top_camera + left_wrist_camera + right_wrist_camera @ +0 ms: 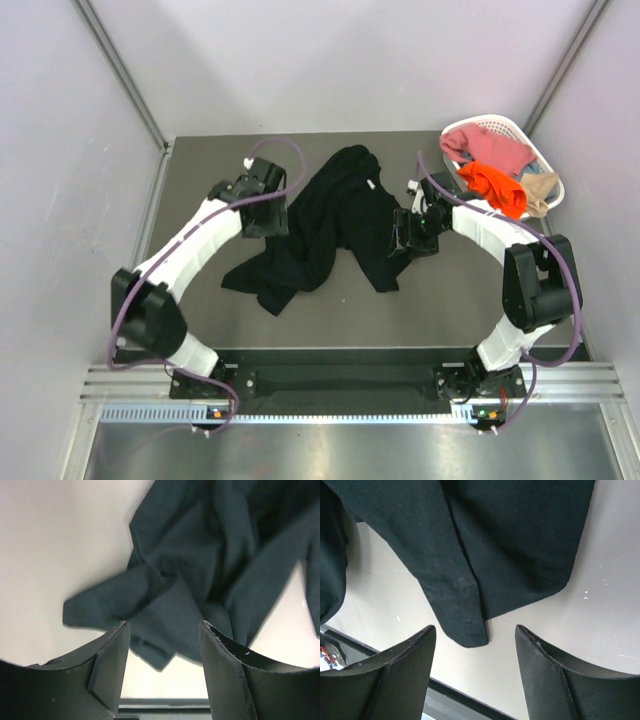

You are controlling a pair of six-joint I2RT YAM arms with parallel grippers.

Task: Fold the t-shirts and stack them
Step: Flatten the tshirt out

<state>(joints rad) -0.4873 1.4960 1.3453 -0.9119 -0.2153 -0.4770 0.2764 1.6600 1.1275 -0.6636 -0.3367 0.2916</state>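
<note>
Lying crumpled on the tabletop [400, 310], black t-shirt [335, 215] awaited folding | left hand [162, 627] open over its edge | right hand [475, 630] open over its hem, probably to spread it.

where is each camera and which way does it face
top external: above and behind, looking down on both arms, table, black t-shirt, basket
left wrist: on left arm, facing down past left gripper at crumpled cloth
right wrist: on right arm, facing down past right gripper at a hem
all share the black t-shirt
</note>
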